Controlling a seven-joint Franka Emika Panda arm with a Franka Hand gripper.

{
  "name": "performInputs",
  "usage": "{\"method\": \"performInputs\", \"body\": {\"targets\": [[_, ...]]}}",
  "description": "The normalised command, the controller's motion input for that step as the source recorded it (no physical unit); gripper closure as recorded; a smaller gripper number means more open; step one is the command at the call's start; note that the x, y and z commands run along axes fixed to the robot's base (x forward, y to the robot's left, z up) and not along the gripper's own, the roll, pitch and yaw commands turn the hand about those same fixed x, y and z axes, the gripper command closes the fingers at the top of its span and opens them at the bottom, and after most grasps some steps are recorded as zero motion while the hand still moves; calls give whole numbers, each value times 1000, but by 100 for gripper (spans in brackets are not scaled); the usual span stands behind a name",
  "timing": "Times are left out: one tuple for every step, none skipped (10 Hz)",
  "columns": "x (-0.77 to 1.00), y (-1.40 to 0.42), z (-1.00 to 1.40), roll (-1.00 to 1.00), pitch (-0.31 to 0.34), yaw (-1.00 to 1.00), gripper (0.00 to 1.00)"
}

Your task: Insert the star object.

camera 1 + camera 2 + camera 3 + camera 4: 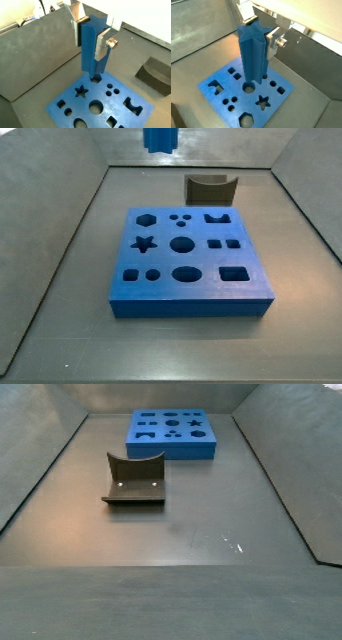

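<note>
My gripper [90, 40] is shut on the star object [90, 52], a tall slim blue star-section prism held upright between the silver fingers. It also shows in a wrist view [254, 50], where its star-shaped top end is visible. The prism hangs above the big flat blue block [70, 111] with shaped holes; its lower end is over the block's edge region, apart from the star hole [81, 91]. In a side view only the prism's lower end [159, 138] shows, high above the block [201, 306].
A dark grey curved piece [135, 479] stands on the floor away from the block [171, 450]; it also shows in a side view [207, 188] and a wrist view [157, 74]. Grey walls enclose the floor on all sides.
</note>
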Motion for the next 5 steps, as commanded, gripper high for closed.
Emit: {"method": "performInputs", "body": {"targets": [[-486, -157, -569, 169, -347, 0, 100], [-531, -200, -663, 147, -301, 0, 100], [-397, -326, -771, 140, -247, 0, 100], [-366, -360, -797, 121, -234, 0, 100], [-343, -326, -763, 154, -249, 0, 100]]}}
